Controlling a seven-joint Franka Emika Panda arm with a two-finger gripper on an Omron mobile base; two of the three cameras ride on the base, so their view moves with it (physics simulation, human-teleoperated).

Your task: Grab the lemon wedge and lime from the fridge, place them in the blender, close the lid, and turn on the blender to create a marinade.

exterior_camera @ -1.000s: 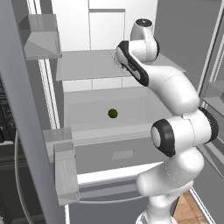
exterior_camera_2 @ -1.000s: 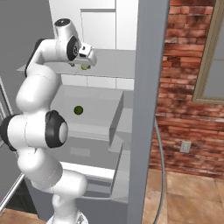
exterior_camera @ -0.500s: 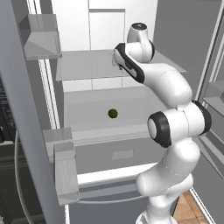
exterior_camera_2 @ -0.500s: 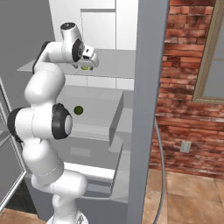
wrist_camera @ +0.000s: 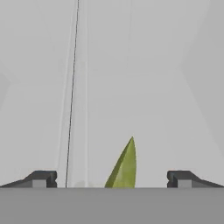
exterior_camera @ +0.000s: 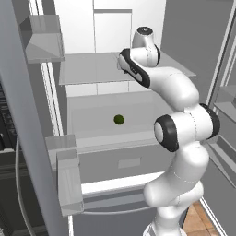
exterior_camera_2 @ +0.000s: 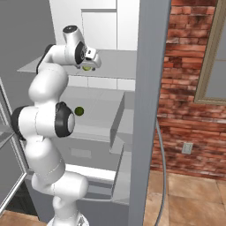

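On the fridge's upper glass shelf [exterior_camera_2: 119, 62] lies the lemon wedge [wrist_camera: 124, 168], a small pointed yellowish-green piece. It lies between my two dark fingertips [wrist_camera: 41, 178], slightly right of centre, with a wide gap on both sides. My gripper [wrist_camera: 111, 179] is open and holds nothing. From the right base view the gripper [exterior_camera_2: 92, 63] hovers just over the wedge [exterior_camera_2: 87, 68]. One shelf lower, the lime [exterior_camera: 119, 119], a dark green ball, rests alone; it is also in the right base view [exterior_camera_2: 79, 111].
The fridge door with its clear bins [exterior_camera: 69, 179] stands open at the left. A drawer front [exterior_camera: 129, 161] sits under the lime's shelf. The fridge's grey side wall [exterior_camera_2: 148, 110] and a brick wall [exterior_camera_2: 194, 88] lie to the right.
The arm has stretched a little deeper over the upper shelf toward the wedge. The jaws have stayed open and the lime has not moved.
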